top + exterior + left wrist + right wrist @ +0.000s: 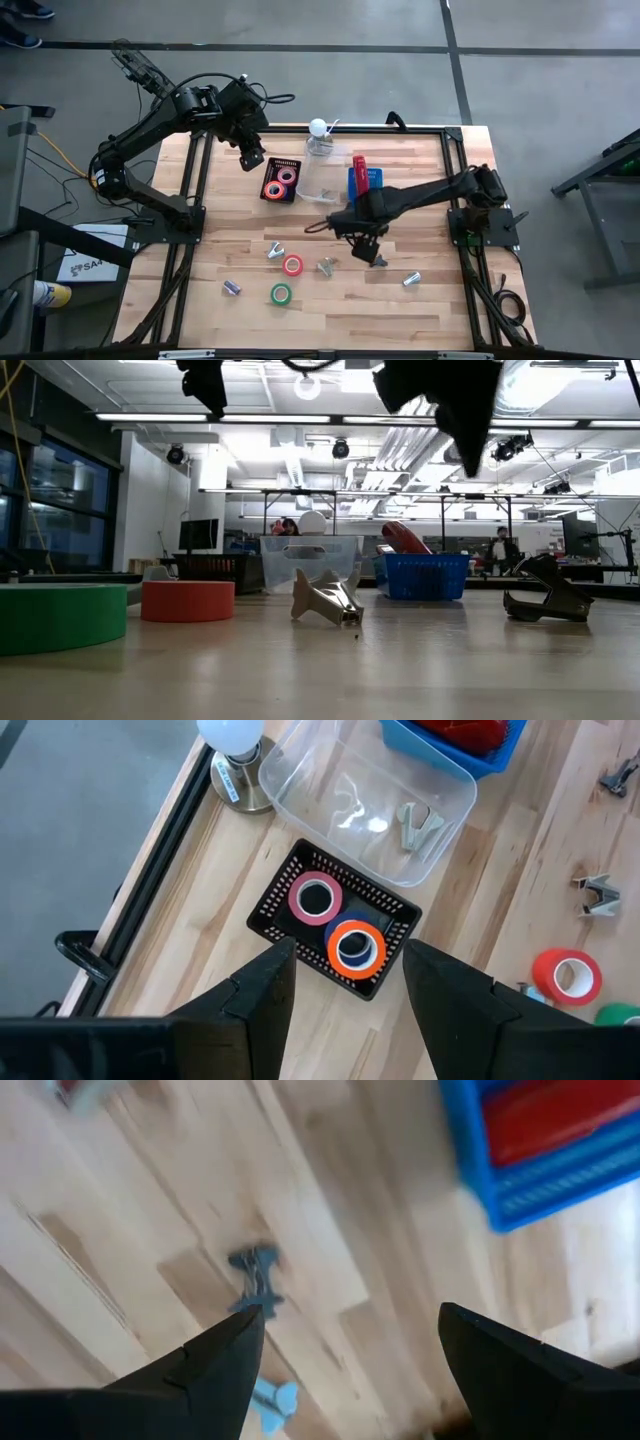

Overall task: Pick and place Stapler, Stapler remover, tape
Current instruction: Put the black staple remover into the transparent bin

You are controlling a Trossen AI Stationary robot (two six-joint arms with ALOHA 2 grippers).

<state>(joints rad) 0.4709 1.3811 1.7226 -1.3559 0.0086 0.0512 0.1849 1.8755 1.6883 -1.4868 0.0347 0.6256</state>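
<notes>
The red stapler (358, 168) lies in the blue tray (368, 186) at the table's far side. A pink tape roll (316, 898) and an orange one (354, 946) sit in the black basket (276, 908). My left gripper (345, 982) hangs open above that basket. A red roll (292, 265) and a green roll (281, 294) lie flat on the table. Several staple removers lie loose, one (255, 1277) below my right gripper (345, 1345). That gripper is open, points down and hangs high above the table (450, 405).
A clear plastic tub (372, 805) between basket and tray holds one staple remover (420, 826). A white bulb-shaped object (319, 128) stands at the far edge. Other removers lie at mid table (274, 250), (326, 265), (411, 279). Black frame rails run along the table's sides.
</notes>
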